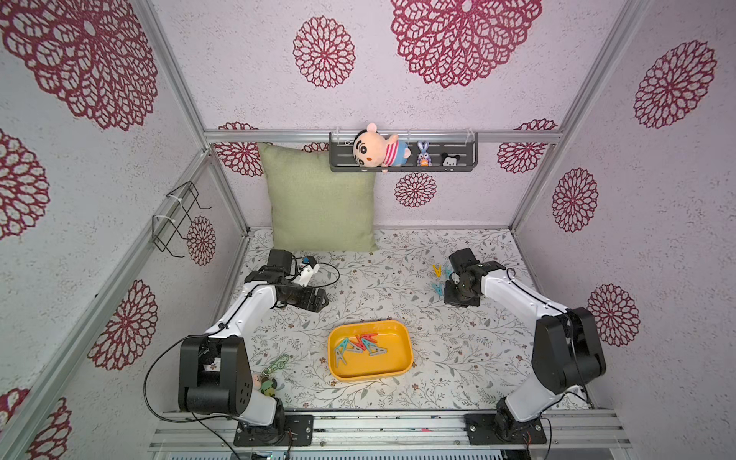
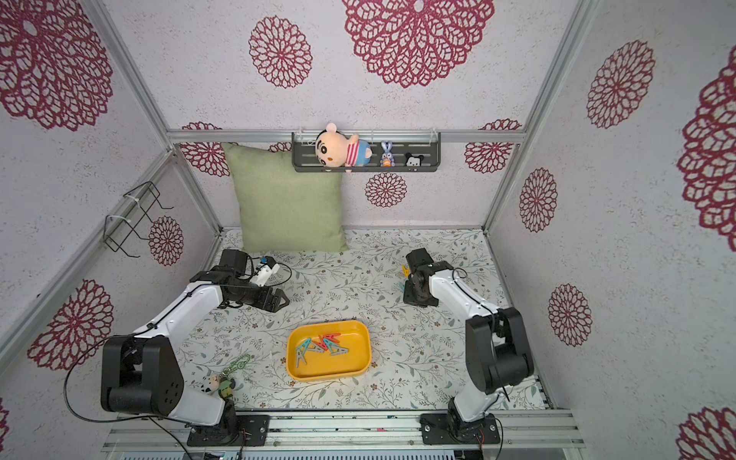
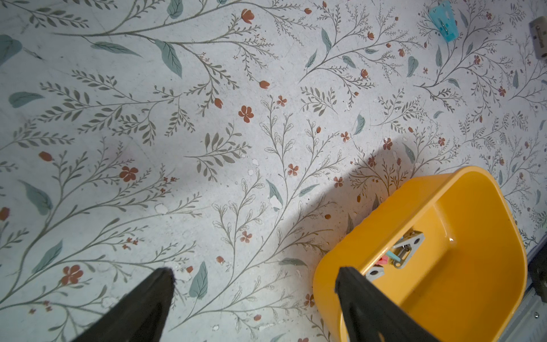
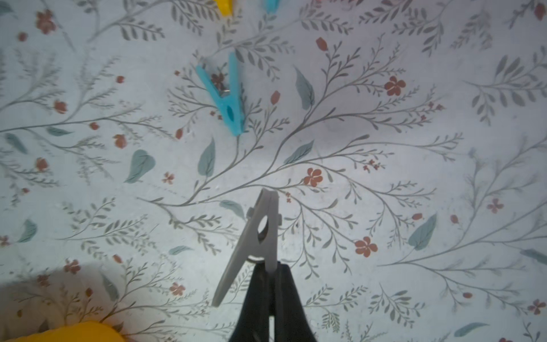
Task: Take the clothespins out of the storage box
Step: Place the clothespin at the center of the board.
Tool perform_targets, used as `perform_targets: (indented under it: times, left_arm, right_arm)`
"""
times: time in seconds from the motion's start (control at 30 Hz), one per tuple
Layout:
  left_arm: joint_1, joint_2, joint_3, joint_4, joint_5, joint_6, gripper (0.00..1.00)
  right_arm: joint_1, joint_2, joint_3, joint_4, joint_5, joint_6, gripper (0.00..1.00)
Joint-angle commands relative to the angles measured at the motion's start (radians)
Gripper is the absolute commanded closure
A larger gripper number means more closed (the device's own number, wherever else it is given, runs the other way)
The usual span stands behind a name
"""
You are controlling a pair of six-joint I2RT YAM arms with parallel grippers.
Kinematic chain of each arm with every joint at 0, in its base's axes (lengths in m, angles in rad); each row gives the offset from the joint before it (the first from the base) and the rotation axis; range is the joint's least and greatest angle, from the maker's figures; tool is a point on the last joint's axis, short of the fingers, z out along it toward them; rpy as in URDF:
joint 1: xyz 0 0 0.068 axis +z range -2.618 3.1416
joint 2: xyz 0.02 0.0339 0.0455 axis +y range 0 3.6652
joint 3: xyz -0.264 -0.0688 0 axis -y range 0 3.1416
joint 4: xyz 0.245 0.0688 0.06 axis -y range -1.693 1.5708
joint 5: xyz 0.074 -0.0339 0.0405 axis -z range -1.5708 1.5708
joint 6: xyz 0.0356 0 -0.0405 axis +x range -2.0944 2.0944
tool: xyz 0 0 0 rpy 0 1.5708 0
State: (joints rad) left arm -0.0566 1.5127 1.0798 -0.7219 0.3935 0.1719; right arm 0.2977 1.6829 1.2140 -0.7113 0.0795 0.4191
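The yellow storage box (image 1: 406, 338) (image 2: 364, 338) sits at the front middle of the table with several red, teal and grey clothespins (image 1: 360, 344) (image 2: 320, 344) (image 3: 405, 248) inside. My right gripper (image 4: 270, 268) is shut on one leg of a grey clothespin (image 4: 260, 234), above the table right of and behind the box. A blue clothespin (image 4: 228, 97) (image 1: 438, 288) and a yellow one (image 1: 437, 271) (image 4: 225, 6) lie on the table close by. My left gripper (image 1: 318, 300) (image 3: 254, 275) hangs open and empty, left of and behind the box (image 3: 473, 281).
A green cushion (image 1: 318, 199) leans on the back wall. The shelf (image 1: 462, 157) above holds plush toys. A green-chained keychain charm (image 1: 275, 374) lies by the left arm's base. A wire rack (image 1: 179, 219) hangs on the left wall.
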Motion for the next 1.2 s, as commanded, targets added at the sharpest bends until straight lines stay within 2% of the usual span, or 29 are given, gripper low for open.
perform_targets:
  times: [0.0,0.2,0.47,1.17]
  left_arm:
    - [-0.004,-0.019,-0.005,0.011,0.004,0.008,0.06]
    - [-0.005,-0.02,-0.006,0.009,0.013,0.006,0.06]
    - [-0.005,-0.031,-0.01,0.008,0.009,0.006,0.06]
    - [-0.006,-0.027,-0.01,0.006,0.013,0.007,0.06]
  right_arm:
    - [-0.036,0.061,0.068,-0.005,-0.045,-0.122,1.0]
    - [-0.057,0.223,0.202,0.0,-0.077,-0.219,1.0]
    - [-0.068,0.384,0.368,-0.081,-0.003,-0.297,1.0]
    - [-0.069,0.357,0.333,-0.088,0.008,-0.372,1.0]
